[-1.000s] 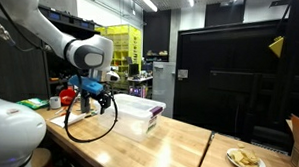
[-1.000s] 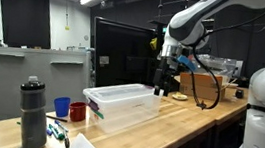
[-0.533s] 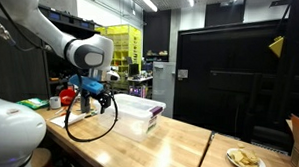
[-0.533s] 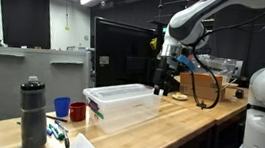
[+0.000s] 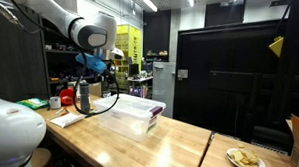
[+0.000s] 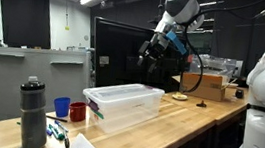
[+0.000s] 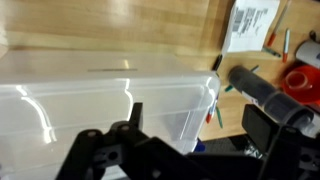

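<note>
One claw hangs in the air above the wooden table, and we see its fingers spread wide apart, clear of everything around them. Nearest to it is the clear plastic bin, which stands on the table below the claw and well apart from it. In the wrist view the bin fills most of the space under the claw, its pale walls catching the ceiling lights. Off to one side of the claw, past the end of the bin, a dark bottle stands upright on the table. A red cup sits just beyond it, with a sheet of printed paper lying flat nearby. In an exterior view we find a blue cup just beside the red one, and some markers near the foot of the bottle. All of these lie lower than the claw and well apart from it.
</note>
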Controlling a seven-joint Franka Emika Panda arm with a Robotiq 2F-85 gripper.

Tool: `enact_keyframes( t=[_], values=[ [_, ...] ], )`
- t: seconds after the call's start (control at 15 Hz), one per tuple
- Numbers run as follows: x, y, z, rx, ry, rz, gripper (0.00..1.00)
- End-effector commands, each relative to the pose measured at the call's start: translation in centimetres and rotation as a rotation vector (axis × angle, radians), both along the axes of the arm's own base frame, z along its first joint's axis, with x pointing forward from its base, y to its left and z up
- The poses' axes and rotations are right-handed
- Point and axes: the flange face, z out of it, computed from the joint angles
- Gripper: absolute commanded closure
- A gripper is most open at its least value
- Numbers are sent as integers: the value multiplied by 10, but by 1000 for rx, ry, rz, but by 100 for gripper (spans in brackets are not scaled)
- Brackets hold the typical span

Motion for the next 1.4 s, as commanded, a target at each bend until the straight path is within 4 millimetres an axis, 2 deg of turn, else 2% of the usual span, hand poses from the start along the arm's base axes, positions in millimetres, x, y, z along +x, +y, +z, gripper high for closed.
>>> enact_keyframes(
  t=[0.0, 0.13, 0.47, 0.8, 1.33],
  values=[
    [35, 4, 25, 14, -116, -162, 0],
    [50, 4, 25, -9, -170, -224, 0],
    [85, 5, -3, -104, -287, -336, 0],
    [107, -11, -20, -204, -335, -417, 0],
    [119, -47, 1, -275, -370, -510, 0]
  ],
)
